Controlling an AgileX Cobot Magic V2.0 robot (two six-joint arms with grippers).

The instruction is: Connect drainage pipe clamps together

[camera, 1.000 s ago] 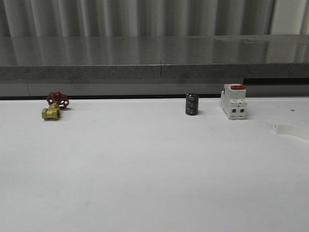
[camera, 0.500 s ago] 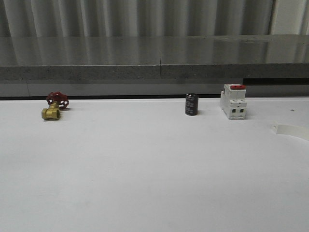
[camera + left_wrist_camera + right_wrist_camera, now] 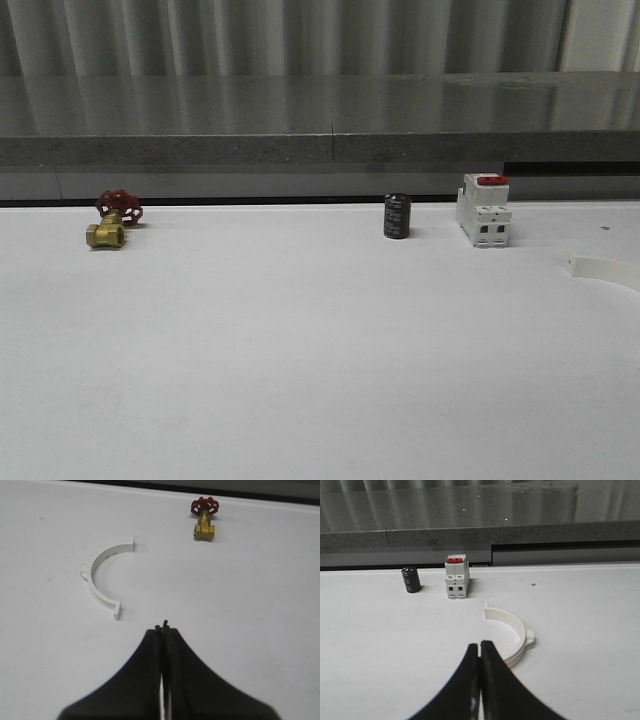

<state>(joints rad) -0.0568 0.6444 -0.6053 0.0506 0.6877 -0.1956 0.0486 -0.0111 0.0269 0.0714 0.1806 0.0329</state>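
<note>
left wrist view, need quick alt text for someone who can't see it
The left gripper, its black fingers pressed shut and holding nothing, hovers over a white table near a white plastic semicircular pipe clamp half lying flat. Farther off sits a small brass valve with a red handwheel.

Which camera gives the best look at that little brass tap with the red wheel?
The left wrist view: the brass tap appears large, its wheel clear. The front view shows it small, far left.

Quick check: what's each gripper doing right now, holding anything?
Left gripper: closed, empty; one clamp half lies apart on the table.
Right gripper: closed, empty; the other clamp half lies just beyond.
</note>
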